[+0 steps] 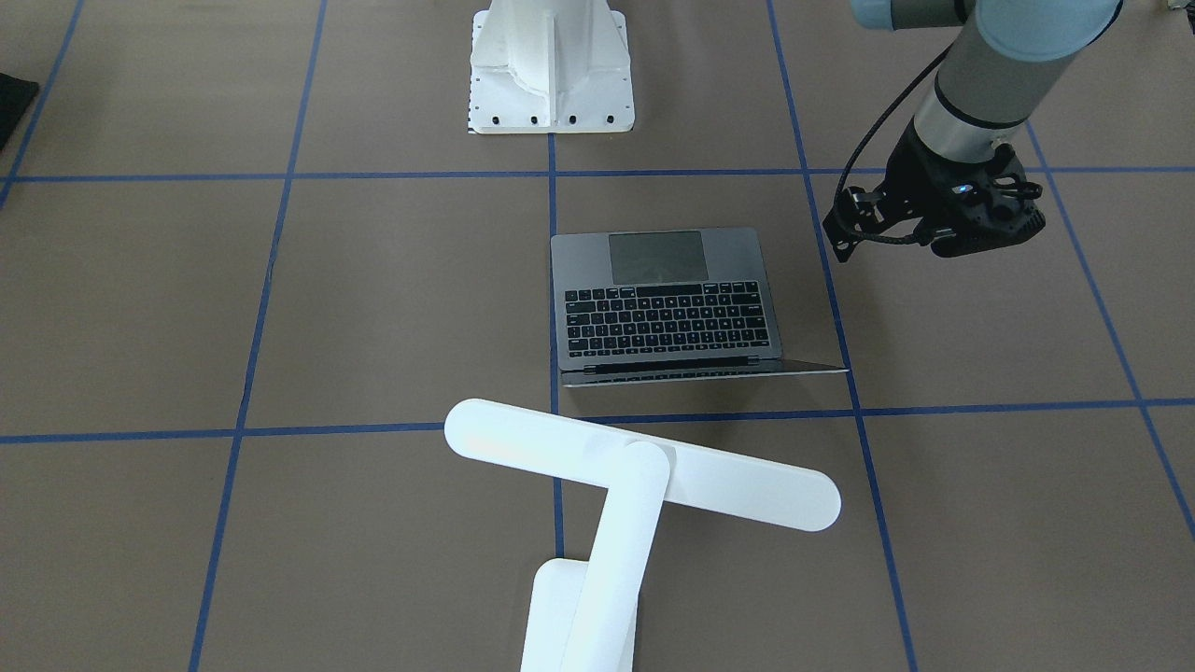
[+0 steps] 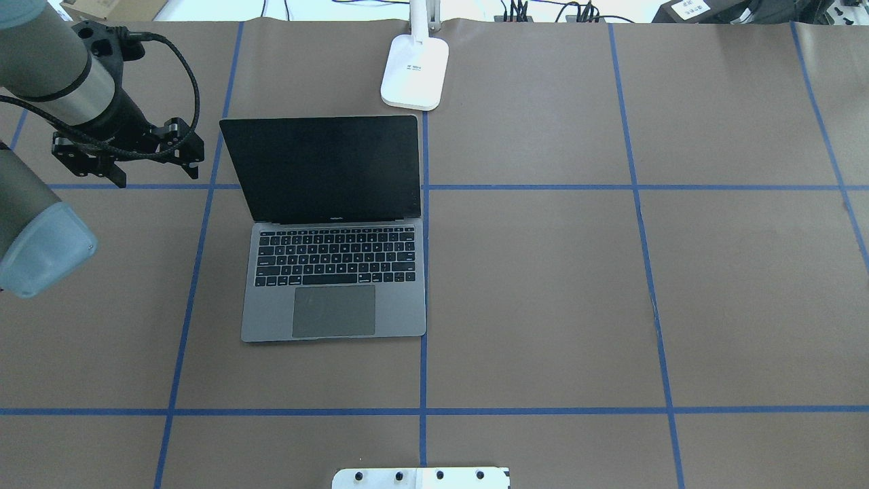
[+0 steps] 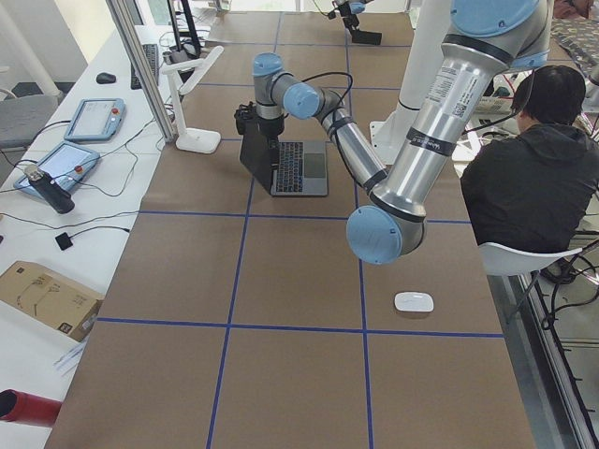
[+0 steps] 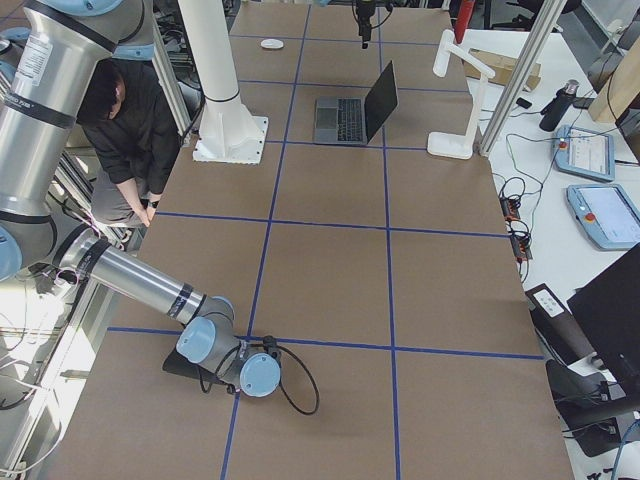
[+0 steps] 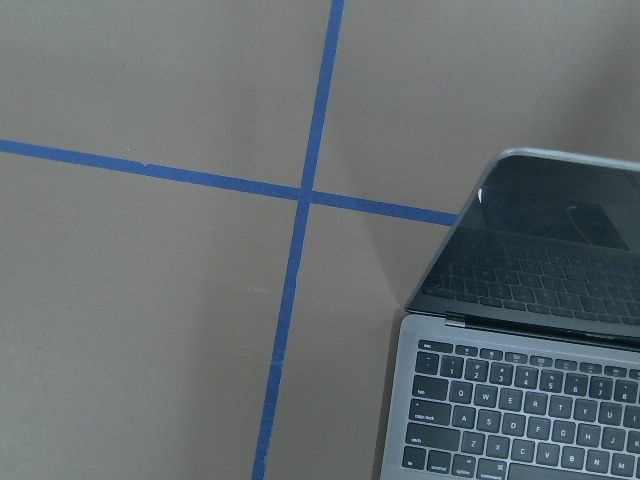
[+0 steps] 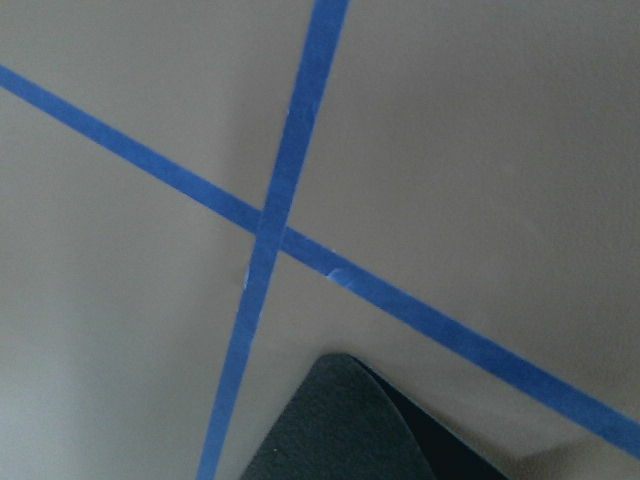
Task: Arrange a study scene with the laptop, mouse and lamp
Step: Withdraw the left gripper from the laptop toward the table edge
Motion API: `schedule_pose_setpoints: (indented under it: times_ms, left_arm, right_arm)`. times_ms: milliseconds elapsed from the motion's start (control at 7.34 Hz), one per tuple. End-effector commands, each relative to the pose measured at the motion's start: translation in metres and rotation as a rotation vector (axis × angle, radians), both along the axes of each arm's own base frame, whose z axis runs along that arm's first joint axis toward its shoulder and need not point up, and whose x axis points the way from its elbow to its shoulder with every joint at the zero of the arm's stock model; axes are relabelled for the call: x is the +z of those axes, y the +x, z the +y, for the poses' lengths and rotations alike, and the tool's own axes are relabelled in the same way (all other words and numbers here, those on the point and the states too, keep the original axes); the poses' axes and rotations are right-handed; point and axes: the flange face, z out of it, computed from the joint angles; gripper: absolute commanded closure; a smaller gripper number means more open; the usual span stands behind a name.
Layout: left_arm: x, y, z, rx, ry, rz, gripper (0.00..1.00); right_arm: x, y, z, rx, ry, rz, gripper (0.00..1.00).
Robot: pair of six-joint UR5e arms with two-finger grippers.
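Observation:
The laptop [image 2: 333, 272] stands open at the table's middle left, dark screen [image 2: 326, 166] upright, and its left corner shows in the left wrist view [image 5: 530, 380]. The white lamp [image 1: 644, 467] stands behind it, base [image 2: 415, 71] at the far edge and bar head beyond the laptop. The white mouse [image 3: 414, 302] lies alone near the robot's side, far left of the laptop. My left gripper [image 2: 125, 153] hangs beside the screen's left edge, fingers hidden, touching nothing. My right gripper [image 4: 205, 358] sits low at the table's far right end; I cannot tell its state.
A black mat [image 1: 14, 103] lies under the right wrist, its corner in the right wrist view [image 6: 350, 420]. The white robot pedestal [image 1: 551, 70] stands at the near middle. A seated person [image 3: 533, 178] is beside the table. Tablets and cables lie on the side bench [image 3: 75, 159].

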Motion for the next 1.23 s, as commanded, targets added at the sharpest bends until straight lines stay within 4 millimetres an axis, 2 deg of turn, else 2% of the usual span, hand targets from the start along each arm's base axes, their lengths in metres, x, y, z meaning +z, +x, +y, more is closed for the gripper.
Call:
schedule_pose_setpoints:
  times_ms: [0, 136, 272, 409, 681, 817, 954, 1090]
  left_arm:
    - [0.0, 0.0, -0.001, -0.004, 0.006, -0.007, 0.0]
    - [0.001, -0.001, -0.001, -0.004, 0.005, -0.008, 0.0]
    - [0.001, 0.0, 0.0, -0.004, 0.003, -0.006, 0.0]
    - [0.0, 0.0, -0.001, -0.005, 0.005, -0.007, 0.0]
    - [0.0, 0.0, -0.001, -0.005, 0.005, -0.007, 0.0]
    - [0.0, 0.0, -0.001, -0.005, 0.005, -0.007, 0.0]
    - [0.001, -0.001, -0.001, -0.004, 0.005, -0.008, 0.0]
    - [0.002, -0.001, -0.001, -0.004, 0.004, -0.007, 0.0]
  right_arm:
    - [-0.001, -0.004, 0.002, -0.001, -0.008, -0.019, 0.6]
    - [-0.001, -0.005, 0.002, -0.005, -0.005, -0.022, 0.96]
    - [0.0, -0.005, 0.004, -0.016, 0.012, -0.033, 1.0]
    - [-0.001, -0.004, 0.005, -0.027, 0.041, -0.05, 1.0]
    - [-0.021, -0.004, 0.003, -0.018, 0.074, -0.064, 1.0]
    - [-0.042, -0.006, -0.004, -0.004, 0.064, -0.075, 1.0]
    - [-0.088, -0.009, -0.019, 0.001, 0.028, -0.065, 1.0]
    - [-0.154, -0.005, -0.033, 0.022, -0.028, -0.04, 1.0]
